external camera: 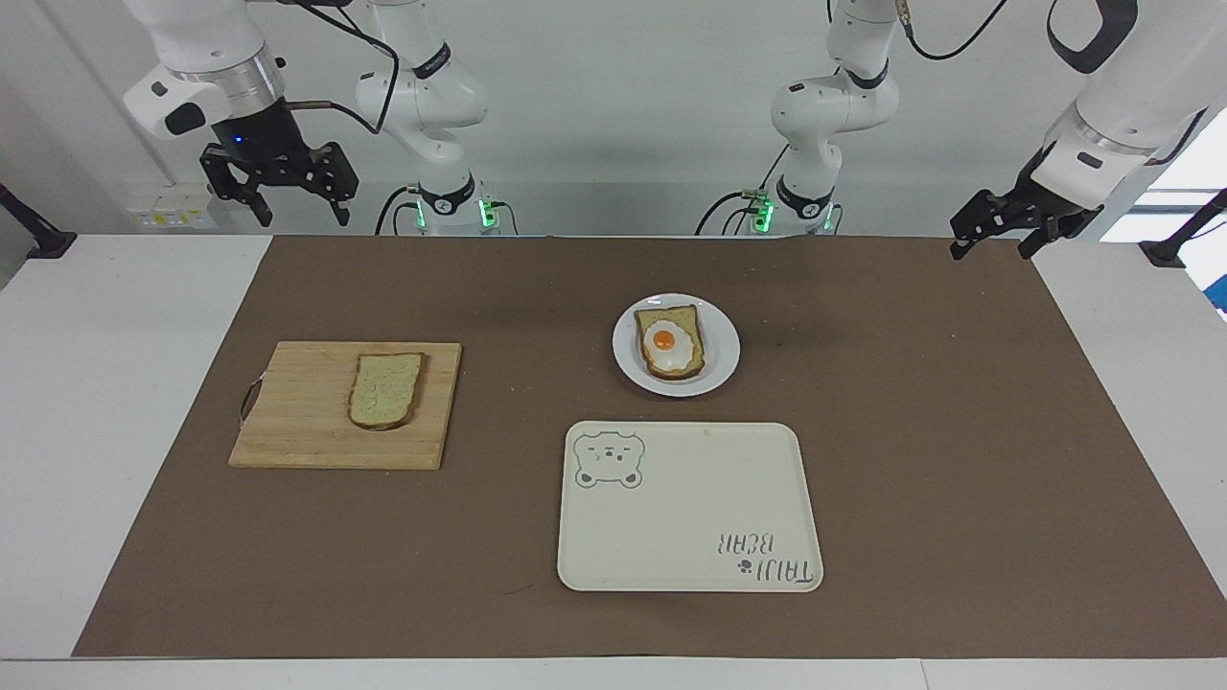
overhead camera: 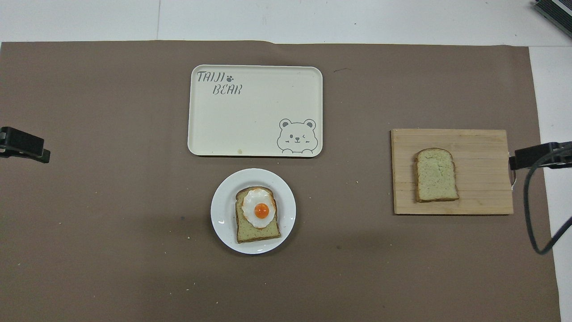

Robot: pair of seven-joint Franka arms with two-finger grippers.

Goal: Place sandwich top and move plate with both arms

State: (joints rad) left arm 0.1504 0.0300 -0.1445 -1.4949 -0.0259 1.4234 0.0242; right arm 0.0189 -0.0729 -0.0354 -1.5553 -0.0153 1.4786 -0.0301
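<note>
From the facing view, you see the sandwich top (external camera: 386,390) lying flat on a wooden cutting board (external camera: 288,422) toward the right arm's end of the tabletop (external camera: 115,402). Nothing touches it. The plate (external camera: 721,347) sits near the middle of the brown mat (external camera: 959,460), and on it rests a bread slice (external camera: 671,321) carrying a fried egg (external camera: 665,343). Just beside the plate, farther from the robots, lies the bear-print tray (external camera: 690,517) (the lettering reads upside down from here). The right claw (external camera: 278,201) hangs in the air over the mat's edge nearest the robots, at the right arm's end, its fingers spread and holding nothing. The left claw (external camera: 997,235) hangs over the tabletop at the left arm's end; its fingers also stand apart, holding nothing. Both arms wait, well apart from the bread and the plate.

From the overhead view, you find the sandwich top (overhead camera: 435,175) on the cutting board (overhead camera: 482,197), its rounded end pointing away from the robots. The plate (overhead camera: 221,214) with the egg-topped bread slice (overhead camera: 261,230) and its fried egg (overhead camera: 258,208) lies nearer to the robots than the tray (overhead camera: 254,116), just short of touching it. Only the tips of the left claw (overhead camera: 24,145) and the right claw (overhead camera: 536,154) show at the sides, the right one just beside the cutting board.
</note>
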